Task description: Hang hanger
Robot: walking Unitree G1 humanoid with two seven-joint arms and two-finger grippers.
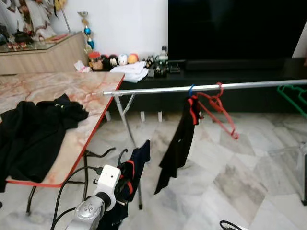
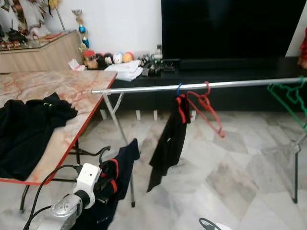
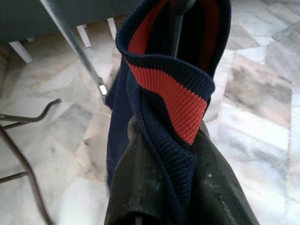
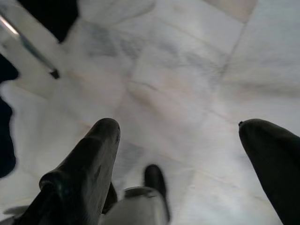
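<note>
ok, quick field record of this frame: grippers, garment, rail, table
left gripper: low beside the table, shut on navy garment with red-striped collar
right gripper: open, holding nothing, above the marble floor
rail: horizontal silver bar past the table's edge
on rail: dark garment on a hanger, bare red hanger, green hanger at far right
table: marble-patterned top, black clothing lying on it
task state: held garment not yet on rail

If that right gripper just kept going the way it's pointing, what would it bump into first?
Probably the marble floor. The right gripper has its fingers spread open and points down at bare tiles, with nothing between them. A rack leg lies off to the side; depth is hard to judge.
</note>
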